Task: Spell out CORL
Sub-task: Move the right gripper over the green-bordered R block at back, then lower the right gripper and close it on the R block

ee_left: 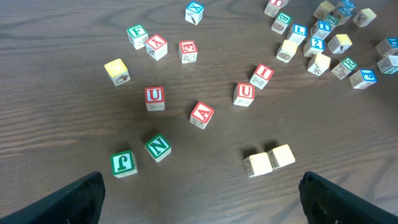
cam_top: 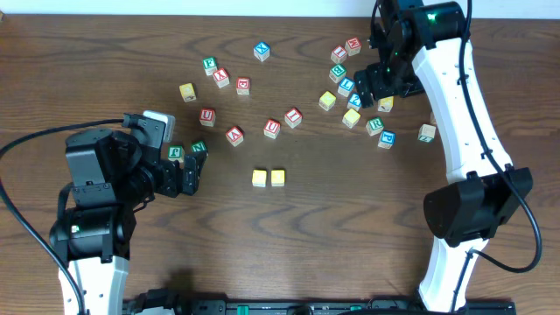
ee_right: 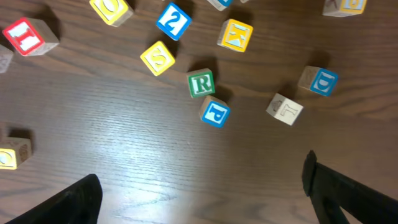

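Dark wooden surface (cam_top: 350,227), lettered cubes scattered across it: my left fingers (ee_left: 84,199) are spread wide and pinch nothing, well above the surface. Ahead of them the 2 yellow cubes (cam_top: 269,178) sit side by side and almost touching in the middle of the surface, apart from the rest. A green N cube (ee_left: 158,147) and another green cube (ee_left: 123,163) lie close by on the left, with red-lettered cubes (ee_left: 154,96) beyond.

My right fingers (ee_right: 74,202) are also spread wide with nothing between them, above the cluster at the far right. There the green R cube (ee_right: 201,83) rests flat, a blue P cube (ee_right: 215,112) touching its lower corner. A blue-lettered cube (ee_left: 299,30) that reads like an L sits farther back in that cluster.
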Tool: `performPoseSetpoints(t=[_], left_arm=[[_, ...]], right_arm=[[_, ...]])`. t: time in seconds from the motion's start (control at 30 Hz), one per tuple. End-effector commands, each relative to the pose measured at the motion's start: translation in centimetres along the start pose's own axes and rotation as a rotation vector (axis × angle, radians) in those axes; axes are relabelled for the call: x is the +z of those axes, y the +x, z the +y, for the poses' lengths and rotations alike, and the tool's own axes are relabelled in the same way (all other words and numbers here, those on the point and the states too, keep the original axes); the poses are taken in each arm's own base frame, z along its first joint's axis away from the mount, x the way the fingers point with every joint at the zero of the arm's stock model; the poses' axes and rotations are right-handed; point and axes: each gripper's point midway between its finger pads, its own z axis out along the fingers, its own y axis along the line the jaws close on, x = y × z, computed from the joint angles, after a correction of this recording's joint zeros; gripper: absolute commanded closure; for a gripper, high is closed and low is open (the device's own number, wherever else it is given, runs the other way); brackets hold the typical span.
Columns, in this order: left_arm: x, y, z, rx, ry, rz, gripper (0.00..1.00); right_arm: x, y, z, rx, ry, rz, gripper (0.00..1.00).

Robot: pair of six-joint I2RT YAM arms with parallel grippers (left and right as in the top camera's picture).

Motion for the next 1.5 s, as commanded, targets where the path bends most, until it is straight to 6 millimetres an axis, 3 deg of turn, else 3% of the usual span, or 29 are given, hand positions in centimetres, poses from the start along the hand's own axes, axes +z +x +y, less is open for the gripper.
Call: performPoseSetpoints(t=[0.0,0.3,0.73,1.1,1.33,1.47], left_arm=[[-0.5,-0.9,-0.2,0.024,0.010,-0.023,0.02],[-0.5,-0.9,-0.2,0.025,0.010,-0.023,0.02],[-0.5,-0.9,-0.2,0.024,0.009,-0.023,0.02],[-0.5,-0.9,-0.2,0.024,0.009,-0.023,0.02],[-0.5,-0.9,-0.2,0.024,0.009,-0.023,0.02],[-0.5,-0.9,-0.2,0.024,0.009,-0.023,0.02]], right_arm=[[0.6,0.1,0.4,0.015,-0.034,0.008,0.05],[4.6,1.2,0.4,0.019,-0.032,0.070,0.16],[9.5,3.1,0.4,0.010,-0.031,0.133,0.16],[10.7,1.7,-0.8,0.034,-0.005,0.066,0.15],[11.8,2.4,-1.9,0.054,-0.006,0.082,0.18],[12.7,2.9,-1.6,0.043,-0.033,0.092,0.19]])
